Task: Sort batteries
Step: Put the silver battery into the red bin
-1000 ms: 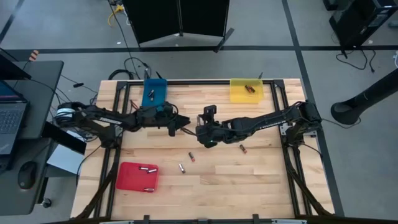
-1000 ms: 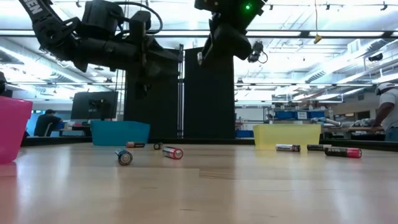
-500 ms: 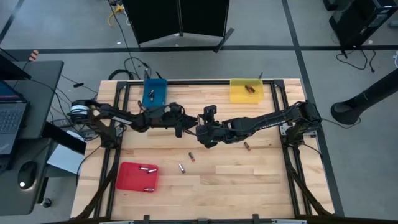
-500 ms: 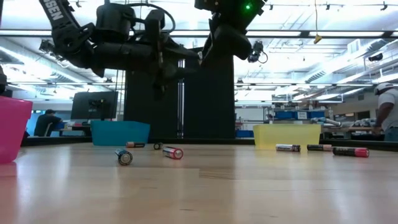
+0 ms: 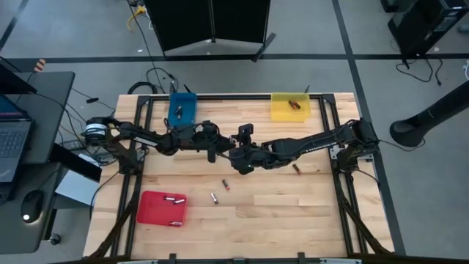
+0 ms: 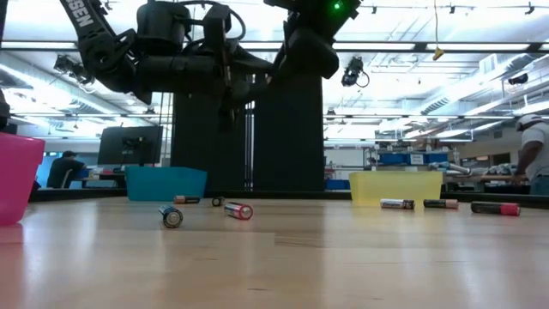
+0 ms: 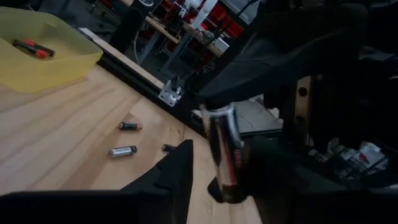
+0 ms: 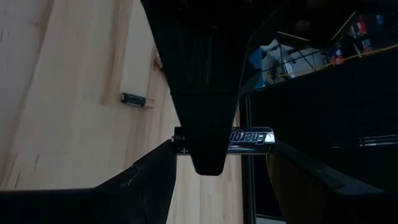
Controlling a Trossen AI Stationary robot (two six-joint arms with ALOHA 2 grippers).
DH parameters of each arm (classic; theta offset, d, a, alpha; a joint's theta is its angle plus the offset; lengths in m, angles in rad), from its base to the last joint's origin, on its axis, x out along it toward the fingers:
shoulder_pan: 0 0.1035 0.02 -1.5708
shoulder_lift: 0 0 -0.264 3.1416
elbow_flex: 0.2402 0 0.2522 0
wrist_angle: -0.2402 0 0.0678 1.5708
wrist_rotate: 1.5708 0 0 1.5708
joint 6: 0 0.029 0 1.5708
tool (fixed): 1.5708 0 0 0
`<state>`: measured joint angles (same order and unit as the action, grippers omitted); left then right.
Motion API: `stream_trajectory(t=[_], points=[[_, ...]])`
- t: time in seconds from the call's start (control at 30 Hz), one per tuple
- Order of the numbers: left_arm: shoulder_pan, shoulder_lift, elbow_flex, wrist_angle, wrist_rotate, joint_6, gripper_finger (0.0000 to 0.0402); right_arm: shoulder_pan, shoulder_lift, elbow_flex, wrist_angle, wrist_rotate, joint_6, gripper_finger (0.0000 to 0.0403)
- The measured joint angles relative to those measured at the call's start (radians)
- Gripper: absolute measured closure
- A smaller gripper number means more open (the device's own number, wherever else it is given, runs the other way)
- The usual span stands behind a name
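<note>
1. Above table centre, right gripper (image 5: 236, 149) pinching a silver battery (image 8: 249, 137) crosswise between its fingers.
2. Left gripper (image 5: 217, 149) meeting it, fingers spread around the same cell.
3. Loose batteries (image 6: 238, 210) lying on the wooden table (image 5: 293, 213) below.

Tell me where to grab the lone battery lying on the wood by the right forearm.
Grip the battery across the middle of its body, coming straight down from above. It lies flat on the table with nothing beside it, so the hand's fingers fit along both long sides.
</note>
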<state>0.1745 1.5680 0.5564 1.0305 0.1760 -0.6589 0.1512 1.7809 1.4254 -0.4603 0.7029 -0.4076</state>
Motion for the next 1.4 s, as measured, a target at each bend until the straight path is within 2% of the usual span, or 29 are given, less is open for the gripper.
stream_trajectory(t=[0.17, 0.2, 0.37, 0.53, 0.73, 0.97, 1.27, 1.4], points=[[0.000, 0.021, 0.000, 0.037, 0.001, 0.012, 0.0341, 0.005, 0.001, -0.001, -0.008, 0.014, -0.013, 0.0161], [0.000, 0.021, 0.000, 0.043, 0.005, 0.015, 0.0348, 0.010, 0.001, -0.001, -0.009, 0.019, -0.009, 0.0157], [-0.001, 0.003, -0.001, 0.039, 0.028, 0.101, 0.0347, 0.035, 0.001, 0.000, -0.003, 0.029, 0.016, 0.0130], [0.001, -0.027, -0.001, 0.036, 0.025, 0.134, 0.0347, 0.064, 0.000, 0.000, -0.009, 0.139, 0.016, 0.0132], [0.002, -0.084, -0.001, -0.008, 0.041, 0.201, 0.0347, 0.077, 0.000, 0.000, -0.034, 0.158, 0.087, 0.0174], [0.001, -0.229, -0.001, -0.248, 0.015, 0.357, 0.0347, 0.068, 0.000, -0.041, -0.041, 0.116, 0.210, 0.0235], [-0.010, -0.458, -0.001, -0.582, -0.029, 0.472, 0.0347, 0.019, 0.000, -0.228, 0.237, -0.032, 0.257, 0.0389], [-0.045, -0.553, -0.001, -0.742, -0.070, 0.498, 0.0347, 0.015, 0.000, -0.302, 0.387, -0.044, 0.271, 0.0383]])
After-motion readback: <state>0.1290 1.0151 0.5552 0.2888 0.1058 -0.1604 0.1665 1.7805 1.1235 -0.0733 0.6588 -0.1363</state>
